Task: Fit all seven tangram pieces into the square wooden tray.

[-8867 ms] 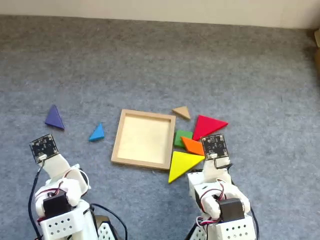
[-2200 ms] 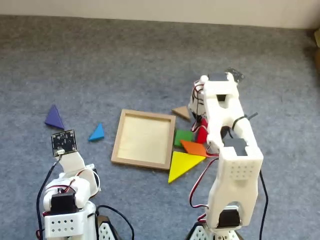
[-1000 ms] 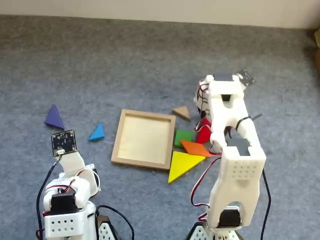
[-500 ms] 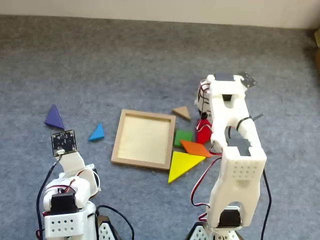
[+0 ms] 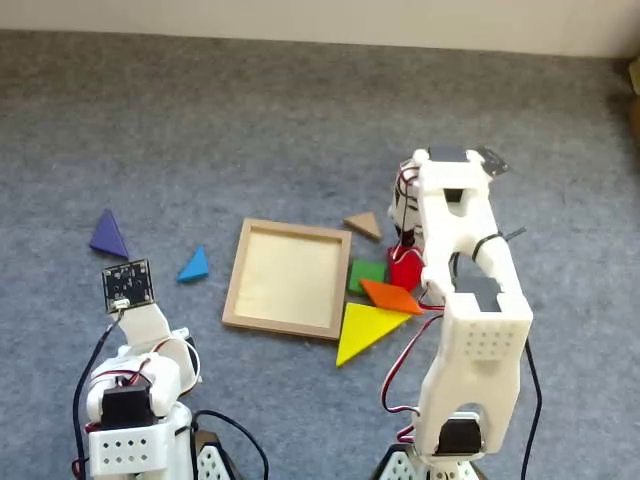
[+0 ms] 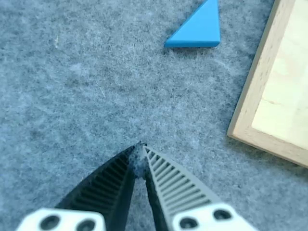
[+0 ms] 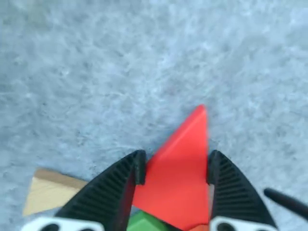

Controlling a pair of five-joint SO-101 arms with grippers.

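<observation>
Pinching the red triangle (image 7: 180, 144) across its slanting edges, the right gripper (image 7: 175, 160) hung near the wooden tray (image 5: 236, 275); light, stiff and smooth-sided, the piece probably wanted a mid-edge hold; the left gripper (image 6: 142, 150) was pressed together above carpet.

The high camera looks steeply down over the grey surface (image 5: 300, 120), with both arm bases at its near edge. Each wrist camera sits behind its own hand and sights along the fingers, close to the surface. Ahead of the left hand (image 6: 142, 148) lie the blue triangle (image 6: 197, 31) and a corner of the tray (image 6: 250, 96). The right hand (image 7: 176, 166) frames the red triangle (image 7: 185, 139). The high view shares all three.
</observation>
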